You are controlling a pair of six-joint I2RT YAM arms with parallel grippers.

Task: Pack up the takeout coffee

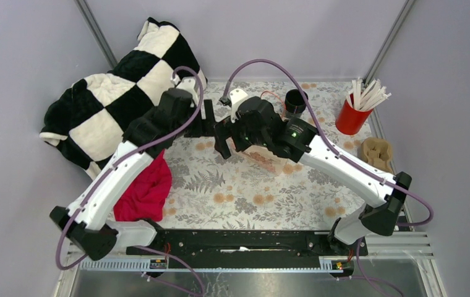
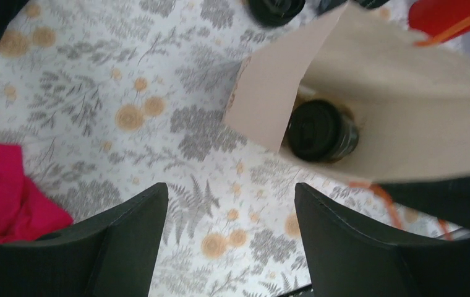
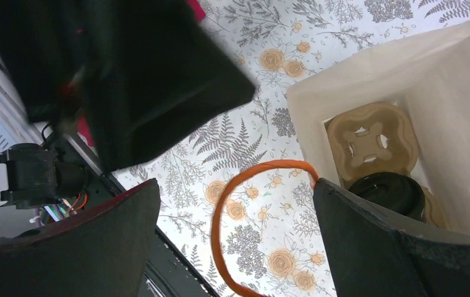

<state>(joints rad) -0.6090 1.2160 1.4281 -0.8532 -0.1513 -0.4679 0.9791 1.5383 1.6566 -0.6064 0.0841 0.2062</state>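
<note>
The takeout coffee (image 2: 322, 131), a small black cup with a round black lid, sits inside the open beige paper bag (image 2: 399, 93). In the right wrist view the takeout coffee (image 3: 388, 193) rests next to a brown cardboard cup carrier (image 3: 368, 139) in the paper bag (image 3: 449, 117). My left gripper (image 2: 229, 207) hangs open over the floral tablecloth, short of the bag's mouth, with nothing between its fingers. My right gripper (image 3: 235, 213) is wide open; the bag's orange handle (image 3: 245, 185) loops between its fingers, and one finger lies by the bag's rim. From above, the left gripper (image 1: 203, 124) and right gripper (image 1: 223, 141) are close together.
A stack of black cups (image 1: 295, 102) stands at the back, with a red cup of white sticks (image 1: 351, 117) and a cardboard carrier (image 1: 376, 151) to the right. A checkered blanket (image 1: 121, 93) and a red cloth (image 1: 146, 189) lie at the left.
</note>
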